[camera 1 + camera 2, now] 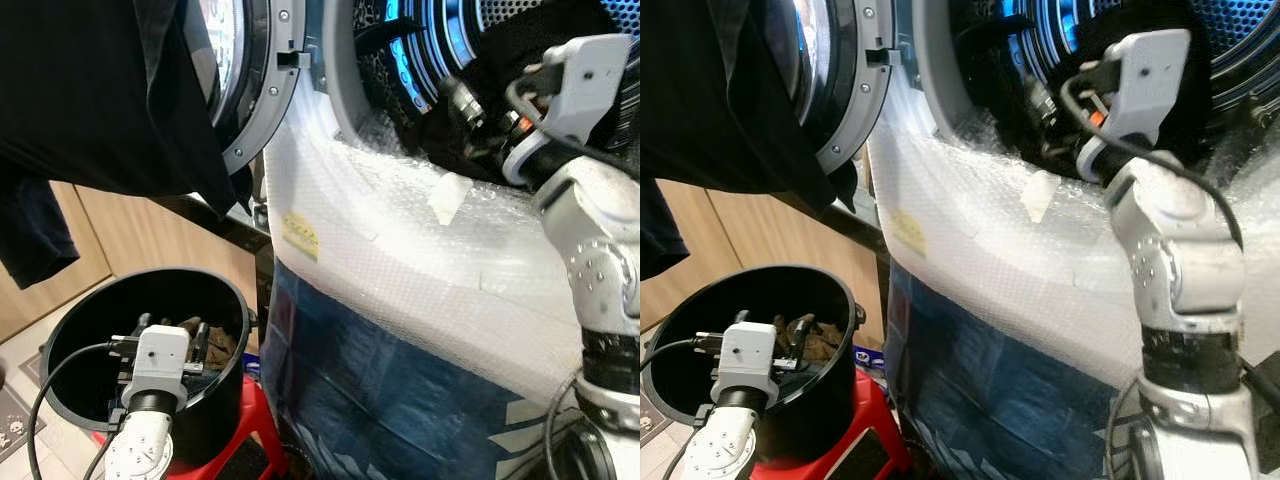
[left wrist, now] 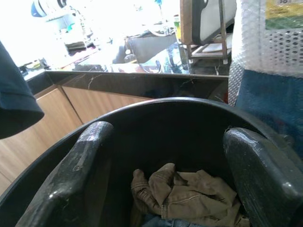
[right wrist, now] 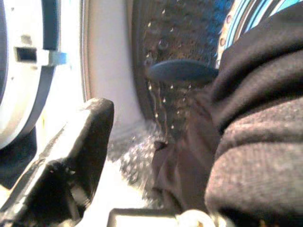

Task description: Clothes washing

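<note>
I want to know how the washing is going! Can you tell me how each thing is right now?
Front-loading washing machine's round door: open.
Round black plastic laundry bucket: holding a crumpled tan garment.
Dark knitted garment: at the drum's mouth.
Black cloth: hanging over the door.
Left end effector: open, above the bucket.
Right end effector: at the drum's mouth, against the dark garment.

One washing machine (image 1: 420,260), front wrapped in bubble wrap, one round door (image 1: 255,90) standing open; one black bucket (image 1: 215,385) sitting on one red stool (image 1: 235,450); one tan garment (image 2: 182,196) lying in the bucket, a scrap of blue cloth showing under it; one dark garment (image 1: 90,110) hanging over the door; one dark knit garment (image 3: 258,142) lying at the drum mouth; one yellow sticker (image 1: 300,235) and one strip of tape (image 1: 450,198) showing on the wrap; two grippers, left (image 1: 172,345) and right (image 1: 455,105).
</note>
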Available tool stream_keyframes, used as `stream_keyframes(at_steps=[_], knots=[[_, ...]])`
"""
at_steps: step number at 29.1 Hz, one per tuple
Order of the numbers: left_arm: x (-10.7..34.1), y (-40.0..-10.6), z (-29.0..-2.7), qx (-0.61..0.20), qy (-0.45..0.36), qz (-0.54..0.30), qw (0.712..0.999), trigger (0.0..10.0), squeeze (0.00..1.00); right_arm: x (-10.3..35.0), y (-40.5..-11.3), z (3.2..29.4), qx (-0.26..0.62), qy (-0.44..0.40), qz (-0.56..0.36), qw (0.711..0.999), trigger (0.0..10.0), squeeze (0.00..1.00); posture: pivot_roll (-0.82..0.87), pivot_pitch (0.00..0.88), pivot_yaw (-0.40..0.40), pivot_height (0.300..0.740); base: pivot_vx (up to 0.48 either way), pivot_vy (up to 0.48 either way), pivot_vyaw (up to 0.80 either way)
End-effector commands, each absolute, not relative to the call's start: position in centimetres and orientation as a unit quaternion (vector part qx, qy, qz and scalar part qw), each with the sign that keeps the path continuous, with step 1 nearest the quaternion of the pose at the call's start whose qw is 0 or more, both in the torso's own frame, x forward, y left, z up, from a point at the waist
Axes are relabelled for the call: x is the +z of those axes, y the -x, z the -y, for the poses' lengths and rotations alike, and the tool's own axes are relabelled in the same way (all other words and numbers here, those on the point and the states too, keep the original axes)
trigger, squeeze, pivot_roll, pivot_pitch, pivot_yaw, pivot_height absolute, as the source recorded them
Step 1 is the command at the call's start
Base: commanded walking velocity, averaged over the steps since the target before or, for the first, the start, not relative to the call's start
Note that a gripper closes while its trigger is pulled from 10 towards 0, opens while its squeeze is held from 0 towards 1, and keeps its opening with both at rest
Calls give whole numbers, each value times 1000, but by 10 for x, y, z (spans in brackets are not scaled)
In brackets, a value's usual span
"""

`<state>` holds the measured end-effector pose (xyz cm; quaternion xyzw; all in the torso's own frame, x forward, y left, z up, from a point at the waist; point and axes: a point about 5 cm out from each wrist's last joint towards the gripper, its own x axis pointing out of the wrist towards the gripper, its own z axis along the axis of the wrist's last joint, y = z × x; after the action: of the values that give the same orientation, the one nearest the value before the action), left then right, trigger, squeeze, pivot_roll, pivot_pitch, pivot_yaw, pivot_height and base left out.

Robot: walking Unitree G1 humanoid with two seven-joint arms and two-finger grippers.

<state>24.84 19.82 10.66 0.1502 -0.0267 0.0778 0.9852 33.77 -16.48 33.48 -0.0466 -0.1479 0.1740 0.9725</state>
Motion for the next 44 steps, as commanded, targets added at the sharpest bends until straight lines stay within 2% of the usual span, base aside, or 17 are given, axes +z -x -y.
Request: stream_keyframes(at_steps=[1,5,9,13,14,15,16,17,19,23,26,30,31,33,35,38,44], knots=[[111,-249,-195,69,-155,35,985,10000,0,336,-333,167,176,49,147,972,10000,0,278,0,-79,740,0,0,0],[111,-250,-196,70,-156,36,985,10000,0,331,-329,170,186,16,141,972,10000,0,282,0,-79,740,0,0,0],[112,-250,-197,71,-156,37,985,10000,0,327,-317,171,208,30,141,967,10000,0,278,0,-73,740,0,0,0],[113,-251,-197,72,-155,37,985,10000,0,335,-314,183,166,-2,180,970,10000,0,268,7,-63,740,0,0,0],[115,-253,-197,71,-155,39,985,10000,0,343,-314,185,144,-38,213,966,10000,0,263,9,-60,740,0,0,0],[115,-254,-197,71,-155,40,985,10000,0,346,-314,180,159,-37,219,962,10000,0,252,11,-51,740,0,0,0],[116,-256,-196,70,-154,41,985,10000,0,348,-313,158,232,-19,220,947,10000,0,241,5,-46,740,0,0,0],[116,-257,-196,69,-153,41,985,10000,0,349,-314,148,260,2,224,939,10000,0,241,5,-46,740,0,0,0],[115,-259,-195,66,-153,40,985,10000,0,352,-318,136,286,32,237,928,10000,0,241,0,-41,740,0,0,0],[118,-263,-193,61,-152,45,985,10000,0,371,-332,113,347,32,265,899,10000,0,255,0,-44,740,0,0,0],[120,-264,-194,65,-153,50,985,10000,0,382,-347,102,369,34,261,891,10000,0,262,0,-44,740,0,0,0],[121,-264,-194,69,-153,52,984,10000,0,390,-370,77,428,93,238,867,10000,0,297,0,-63,740,0,0,0],[122,-262,-195,72,-153,53,984,10000,0,395,-384,74,382,137,222,887,10000,0,306,0,-67,740,0,0,0],[122,-261,-196,76,-154,54,984,10000,0,401,-394,77,318,162,210,910,10000,0,314,0,-72,740,0,0,0],[122,-260,-197,81,-152,54,984,10000,0,412,-407,98,154,168,193,954,10000,0,317,0,-76,740,0,0,0],[123,-258,-195,82,-151,56,984,10000,0,422,-411,145,-74,187,192,961,10000,0,331,0,-85,740,0,0,0],[123,-257,-193,85,-147,56,984,10000,0,409,-417,149,-72,156,181,968,10000,0,324,0,-83,740,0,0,0]])
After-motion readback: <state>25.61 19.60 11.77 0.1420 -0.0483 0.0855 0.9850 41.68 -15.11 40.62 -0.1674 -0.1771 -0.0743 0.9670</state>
